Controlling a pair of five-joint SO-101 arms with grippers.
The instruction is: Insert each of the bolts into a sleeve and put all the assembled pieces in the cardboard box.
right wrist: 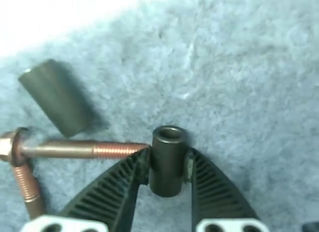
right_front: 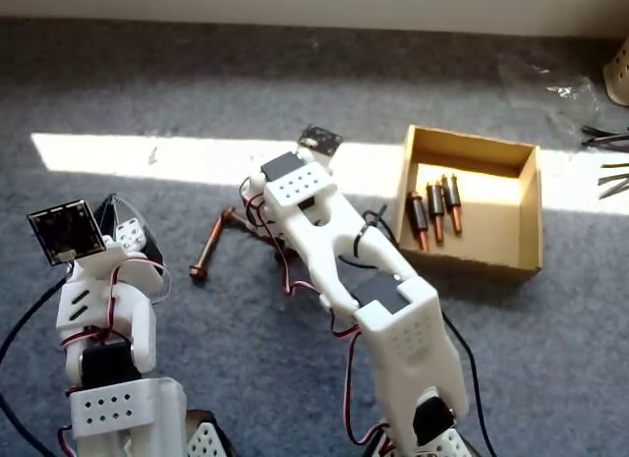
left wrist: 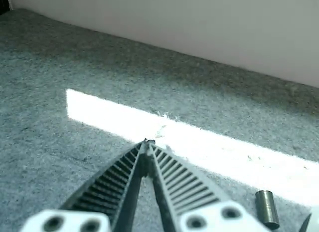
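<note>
My right gripper (right wrist: 167,164) is partly open around a dark sleeve (right wrist: 168,142), standing upright on the grey carpet. A copper bolt (right wrist: 75,150) lies beside it, its threaded end touching the sleeve's side. A second bolt (right wrist: 26,191) lies by the first one's head, and a loose sleeve (right wrist: 58,98) rests farther off. From above, a bolt (right_front: 210,247) lies left of the right arm (right_front: 324,241). The cardboard box (right_front: 531,211) holds three assembled pieces (right_front: 435,213). My left gripper (left wrist: 146,143) is shut on nothing, above the carpet, with a sleeve (left wrist: 266,208) lying off to one side.
The floor is grey carpet with a bright sunlit strip (right_front: 147,157) across it. A clear plastic bag (right_front: 545,84) and dark tools (right_front: 609,138) lie at the back right. The left arm (right_front: 98,319) stands at the front left.
</note>
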